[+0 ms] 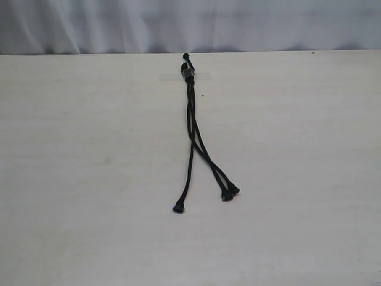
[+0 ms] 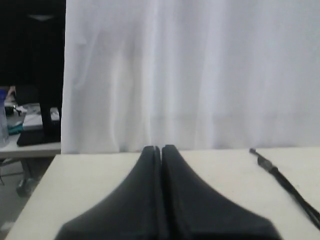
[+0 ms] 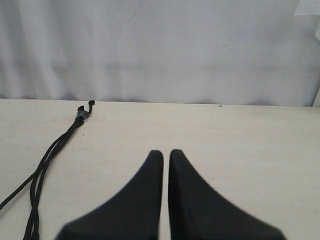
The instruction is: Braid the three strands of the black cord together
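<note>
The black cord (image 1: 191, 113) lies on the pale table, its bound, knotted end (image 1: 188, 70) at the far edge. The three strands run toward the near side. One strand ends at a flared tip (image 1: 178, 208) on the left, while the other two cross it and end close together (image 1: 229, 193) on the right. Neither gripper shows in the exterior view. My left gripper (image 2: 161, 148) is shut and empty, with the cord (image 2: 287, 185) off to one side. My right gripper (image 3: 166, 152) is shut but for a thin slit, with nothing in it and the cord (image 3: 47, 155) well apart from it.
The light wooden table (image 1: 89, 179) fills the scene, with a white curtain (image 1: 178, 24) behind its far edge. In the left wrist view, a dark room with a desk (image 2: 30, 135) lies past the curtain's edge.
</note>
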`<move>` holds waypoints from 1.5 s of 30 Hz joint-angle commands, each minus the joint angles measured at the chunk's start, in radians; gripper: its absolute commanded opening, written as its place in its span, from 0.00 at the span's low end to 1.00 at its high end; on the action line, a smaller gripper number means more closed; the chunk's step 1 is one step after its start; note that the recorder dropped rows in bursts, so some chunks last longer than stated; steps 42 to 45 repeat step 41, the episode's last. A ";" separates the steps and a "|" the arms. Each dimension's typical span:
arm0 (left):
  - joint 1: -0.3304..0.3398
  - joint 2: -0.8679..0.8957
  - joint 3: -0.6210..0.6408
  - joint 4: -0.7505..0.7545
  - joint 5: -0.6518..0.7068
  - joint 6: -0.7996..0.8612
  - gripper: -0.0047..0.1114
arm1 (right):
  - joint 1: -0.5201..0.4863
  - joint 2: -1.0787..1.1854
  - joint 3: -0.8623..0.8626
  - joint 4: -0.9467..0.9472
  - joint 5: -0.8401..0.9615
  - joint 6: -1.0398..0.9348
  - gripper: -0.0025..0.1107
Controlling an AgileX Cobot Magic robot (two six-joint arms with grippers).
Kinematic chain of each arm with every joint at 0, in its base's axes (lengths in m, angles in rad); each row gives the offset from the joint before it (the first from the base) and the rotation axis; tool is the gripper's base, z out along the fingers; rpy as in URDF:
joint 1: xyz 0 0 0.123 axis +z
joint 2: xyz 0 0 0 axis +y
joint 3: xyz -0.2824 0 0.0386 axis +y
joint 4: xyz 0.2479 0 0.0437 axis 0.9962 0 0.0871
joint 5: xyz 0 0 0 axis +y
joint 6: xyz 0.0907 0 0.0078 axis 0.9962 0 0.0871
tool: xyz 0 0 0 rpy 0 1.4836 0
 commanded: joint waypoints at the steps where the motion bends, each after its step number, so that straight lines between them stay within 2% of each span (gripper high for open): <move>1: -0.007 -0.002 0.101 0.001 -0.024 0.001 0.04 | -0.002 -0.003 0.003 0.002 0.003 -0.005 0.06; 11: -0.007 -0.002 0.190 0.001 0.006 0.001 0.04 | -0.002 -0.003 0.003 0.002 0.003 -0.005 0.06; 16: -0.007 -0.002 0.193 0.004 -0.011 0.001 0.04 | -0.002 -0.003 0.003 0.002 0.003 -0.005 0.06; 20: -0.007 -0.002 0.243 0.004 -0.024 0.001 0.04 | -0.002 -0.003 0.003 0.002 0.003 -0.005 0.06; 23: -0.007 -0.002 0.243 0.004 0.040 0.001 0.04 | -0.002 -0.003 0.003 0.002 0.003 -0.005 0.06; 45: -0.007 -0.002 0.243 0.004 0.038 0.001 0.04 | -0.002 -0.003 0.003 0.002 0.003 -0.005 0.06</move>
